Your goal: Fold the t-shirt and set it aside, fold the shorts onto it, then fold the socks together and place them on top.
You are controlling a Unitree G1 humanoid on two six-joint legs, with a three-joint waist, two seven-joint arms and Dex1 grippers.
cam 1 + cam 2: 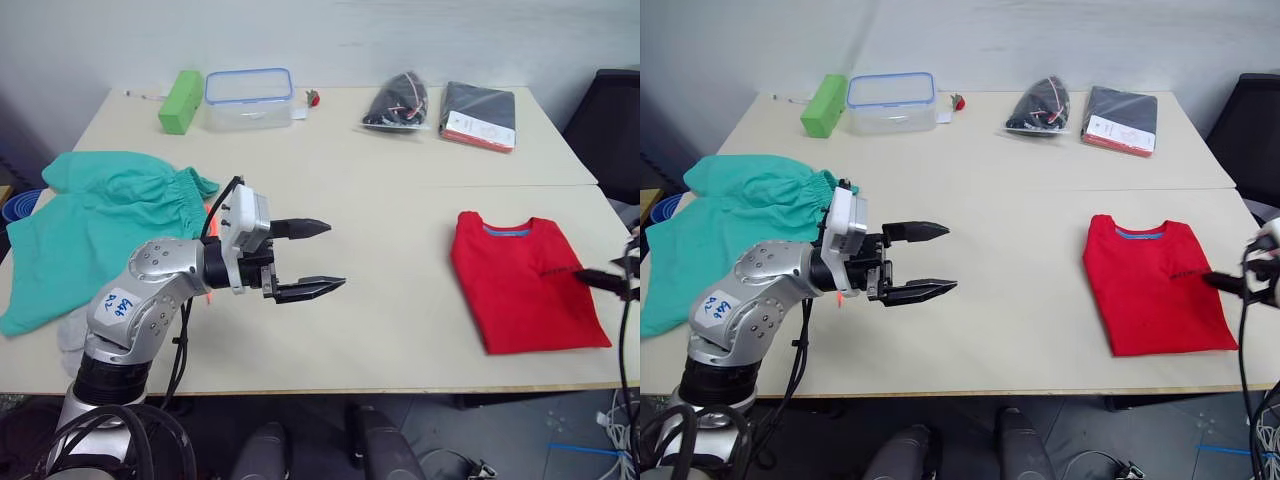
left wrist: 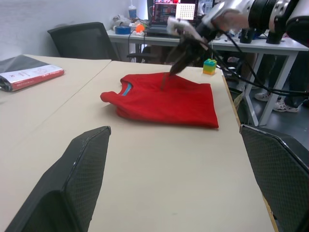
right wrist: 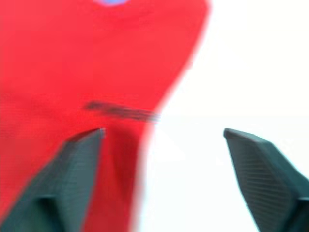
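The red t-shirt (image 1: 525, 282) lies folded into a rectangle on the right side of the table, its blue collar band toward the far edge. My right gripper (image 3: 163, 131) is open at the t-shirt's right edge, one finger over the red cloth and the other over bare table. The teal shorts (image 1: 110, 220) lie spread out at the table's left end. A bit of light grey cloth (image 1: 70, 328), possibly the socks, shows at the shorts' near edge, partly hidden behind my left arm. My left gripper (image 1: 330, 257) hangs open and empty over the table's middle, pointing toward the t-shirt.
Along the far edge stand a green box (image 1: 180, 100), a clear container with a blue rim (image 1: 248, 97), a black bag (image 1: 398, 103) and a dark packaged item (image 1: 480, 115). A black chair (image 1: 612, 130) stands past the right end.
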